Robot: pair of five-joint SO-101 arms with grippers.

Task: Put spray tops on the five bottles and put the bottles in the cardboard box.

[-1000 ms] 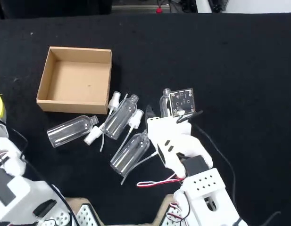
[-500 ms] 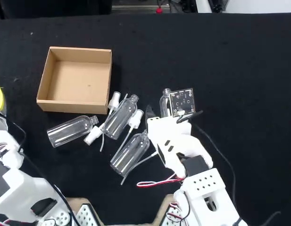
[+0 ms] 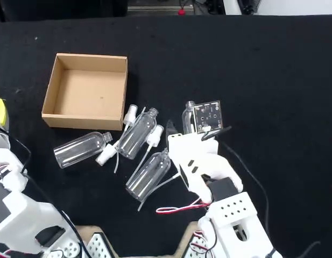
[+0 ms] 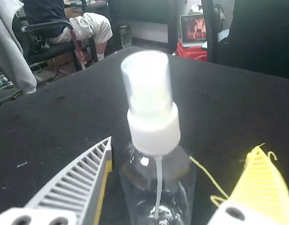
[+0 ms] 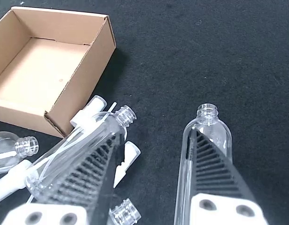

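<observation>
At the left edge, near: left gripper (image 4: 181,146) wide open around a topped bottle (image 4: 156,187), standing up, white spray top (image 4: 151,108) already on. Next, farther back, the cardboard box (image 3: 84,119), with three bare bottles (image 3: 138,131) lying on the black table (image 3: 273,70) just near and right of it, loose spray tops (image 3: 106,155) mixed in among them. Right of those, right gripper (image 5: 151,133) part open, holding nothing, one finger right over a fourth bare bottle (image 5: 207,117) with no top.
</observation>
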